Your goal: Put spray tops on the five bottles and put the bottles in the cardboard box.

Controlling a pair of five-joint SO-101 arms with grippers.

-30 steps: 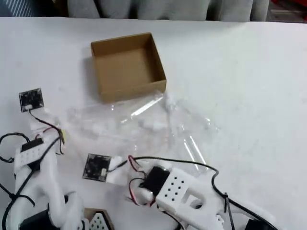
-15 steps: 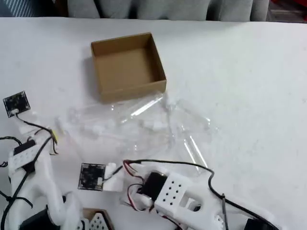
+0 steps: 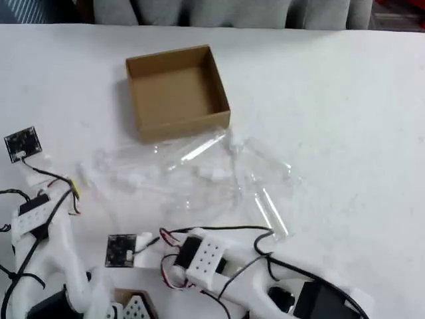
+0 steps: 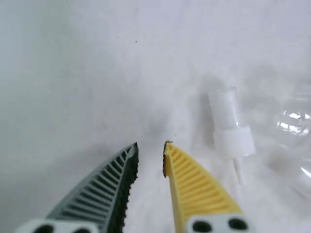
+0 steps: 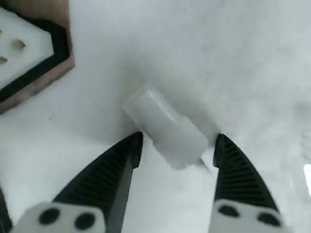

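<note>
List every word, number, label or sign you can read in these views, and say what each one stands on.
None: no text is readable in any view.
cardboard box: plain brown walls, no print.
bottles: clear, no label seen.
spray top: plain white, unmarked.
circuit boards on the arms: any markings too small to read.

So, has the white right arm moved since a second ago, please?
Yes: in the high view, the white right arm slid left, now lined up with the brown cardboard box.
</note>
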